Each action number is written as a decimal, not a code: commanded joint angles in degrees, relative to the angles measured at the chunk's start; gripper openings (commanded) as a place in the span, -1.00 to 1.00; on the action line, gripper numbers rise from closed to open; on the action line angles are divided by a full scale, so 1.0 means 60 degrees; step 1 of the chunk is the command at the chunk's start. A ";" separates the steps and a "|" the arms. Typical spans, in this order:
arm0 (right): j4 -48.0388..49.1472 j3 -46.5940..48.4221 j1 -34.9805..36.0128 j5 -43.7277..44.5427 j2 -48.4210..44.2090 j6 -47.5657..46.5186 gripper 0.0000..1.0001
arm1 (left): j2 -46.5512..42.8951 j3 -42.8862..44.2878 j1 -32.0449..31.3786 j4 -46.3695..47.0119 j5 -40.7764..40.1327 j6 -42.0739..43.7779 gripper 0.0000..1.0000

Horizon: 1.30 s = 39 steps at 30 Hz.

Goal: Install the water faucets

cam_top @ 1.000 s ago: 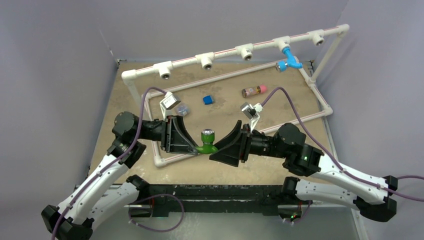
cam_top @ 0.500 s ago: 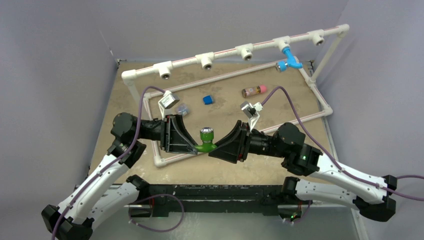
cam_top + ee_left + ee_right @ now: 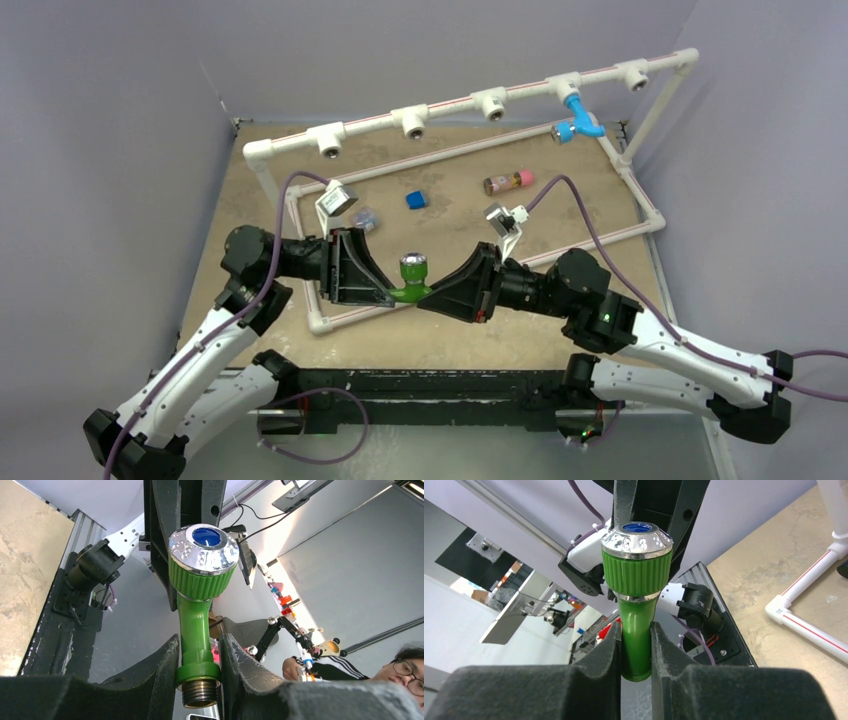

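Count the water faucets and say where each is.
2. The green faucet is held by the left hand and right hand mid-table; the blue faucet hangs on the far white pipe, right side. None seems hidden.

White arms, black joints, purple cables.

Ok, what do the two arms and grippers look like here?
The left arm and right arm share white link shells and black joints. The left gripper and right gripper are black wedges with rough dark pads. A purple cable runs along each arm to a small silvery wrist camera. A green light glows on the right arm.
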 commanded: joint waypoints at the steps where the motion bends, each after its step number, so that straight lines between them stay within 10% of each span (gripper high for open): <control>1: 0.0934 -0.0210 0.0033 0.0334 -0.0306 0.0033 -1.00 | 0.0008 0.0055 -0.0030 0.0356 -0.0074 0.0010 -1.00; 5: 0.0797 -0.0175 0.0041 0.0385 -0.0368 0.0060 -0.35 | 0.0008 0.0037 -0.0024 0.0352 -0.0112 0.0005 -1.00; 10: 0.0940 -0.0198 0.0041 0.0439 -0.0367 0.0144 -0.04 | 0.0030 0.0037 -0.0032 0.0355 -0.0112 0.0026 -1.00; 39: 0.0622 -0.0324 0.0041 0.0594 -0.0229 0.0114 -0.24 | 0.0138 0.0037 -0.0031 0.0467 -0.0360 0.0011 -1.00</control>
